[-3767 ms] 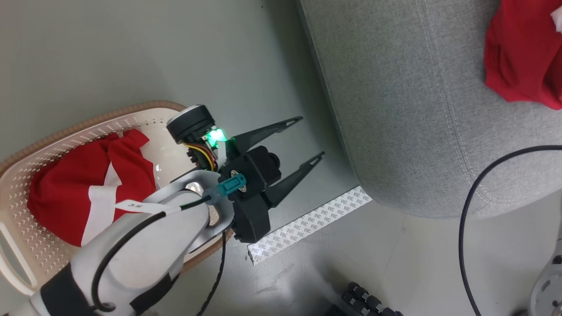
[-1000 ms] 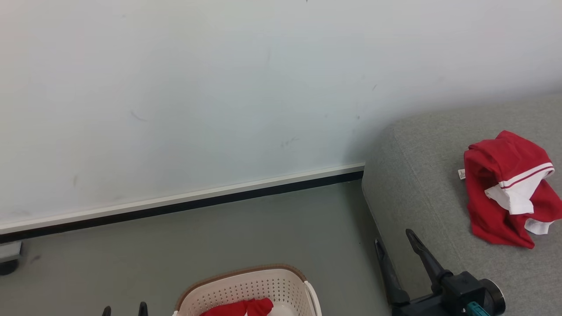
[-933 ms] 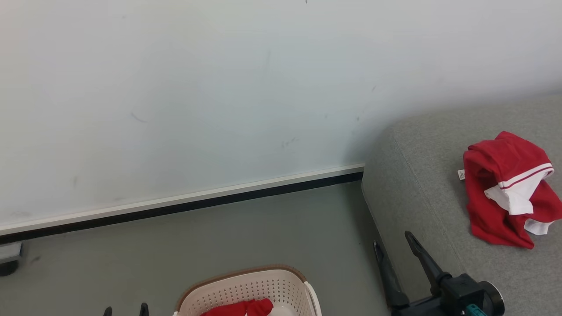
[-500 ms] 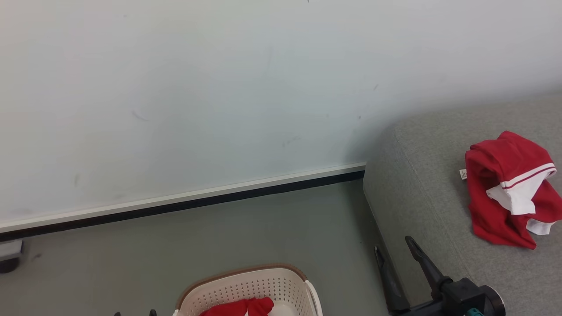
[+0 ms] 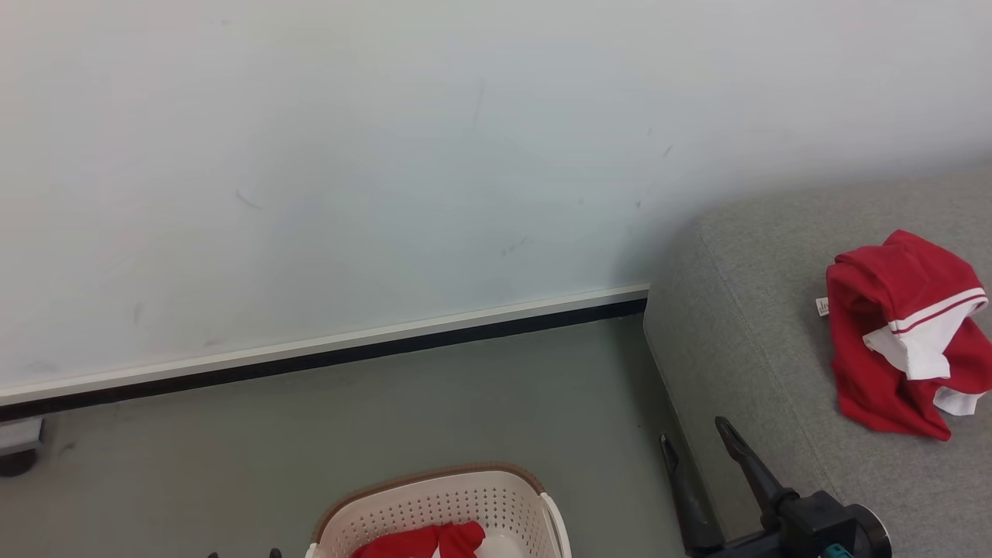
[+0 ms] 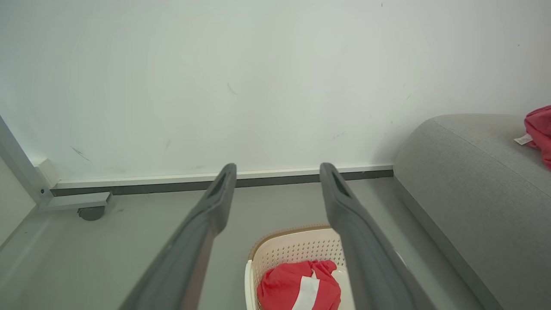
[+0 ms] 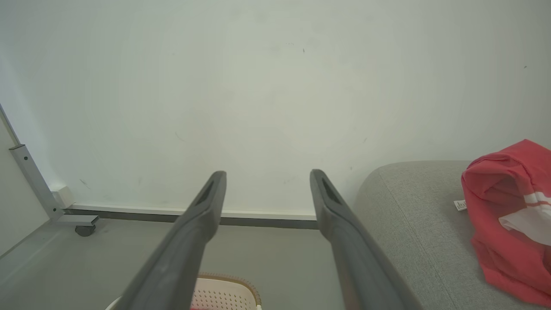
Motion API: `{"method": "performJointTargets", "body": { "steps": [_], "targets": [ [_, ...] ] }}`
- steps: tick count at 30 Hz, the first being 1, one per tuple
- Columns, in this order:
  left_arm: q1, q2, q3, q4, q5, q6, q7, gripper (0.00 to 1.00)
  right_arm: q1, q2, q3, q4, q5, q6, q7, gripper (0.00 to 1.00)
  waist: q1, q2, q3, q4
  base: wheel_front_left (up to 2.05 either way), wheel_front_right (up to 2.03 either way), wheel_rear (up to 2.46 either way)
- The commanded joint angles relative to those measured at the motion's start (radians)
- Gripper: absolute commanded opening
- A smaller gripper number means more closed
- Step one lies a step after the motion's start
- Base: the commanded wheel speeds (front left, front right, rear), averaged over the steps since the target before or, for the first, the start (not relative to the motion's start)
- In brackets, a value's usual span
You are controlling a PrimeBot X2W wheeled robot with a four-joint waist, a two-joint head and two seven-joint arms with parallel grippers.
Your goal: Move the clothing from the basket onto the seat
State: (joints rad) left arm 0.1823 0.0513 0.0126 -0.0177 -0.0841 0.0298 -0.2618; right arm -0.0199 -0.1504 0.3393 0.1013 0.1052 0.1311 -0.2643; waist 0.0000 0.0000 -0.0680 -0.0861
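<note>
Between left gripper's (image 6: 277,170) spread fingers (image 6: 206,219), basket (image 6: 297,254) holds clothing (image 6: 284,286); right gripper (image 5: 694,432) spread beside seat (image 5: 775,310).

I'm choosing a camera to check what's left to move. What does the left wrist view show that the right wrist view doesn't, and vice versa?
Left wrist: the red garment with a white panel, lying in the basket. Right wrist: the striped white trim of the other garment, on the seat. Both: the basket rim, the grey seat and the wall.

Seemingly open floor (image 5: 604,434) between basket (image 5: 434,505), seat (image 5: 775,325)
</note>
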Motion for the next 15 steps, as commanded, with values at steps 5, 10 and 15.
{"method": "performJointTargets", "body": {
  "steps": [5, 10, 15],
  "targets": [
    [0.000, -0.001, 0.002, 0.005, 0.008, 0.004, -0.003, 1.00, -0.001, 0.000, 0.002, 0.000, 0.006, -0.001, -0.001, 1.00, 0.0000, 0.0000, 0.001, 0.002, 0.00, 0.00, 0.00],
    [-0.002, -0.001, 0.001, 0.005, 0.013, 0.005, -0.003, 1.00, -0.001, -0.002, 0.001, 0.000, 0.007, -0.001, -0.001, 1.00, 0.0000, 0.0000, 0.003, 0.003, 0.00, 0.00, 0.00],
    [-0.002, -0.001, -0.002, 0.004, 0.010, 0.008, -0.003, 1.00, -0.001, -0.002, 0.000, 0.001, 0.009, -0.001, -0.001, 1.00, 0.0000, 0.0000, 0.004, 0.002, 0.00, 0.00, 0.00]
  ]
}}
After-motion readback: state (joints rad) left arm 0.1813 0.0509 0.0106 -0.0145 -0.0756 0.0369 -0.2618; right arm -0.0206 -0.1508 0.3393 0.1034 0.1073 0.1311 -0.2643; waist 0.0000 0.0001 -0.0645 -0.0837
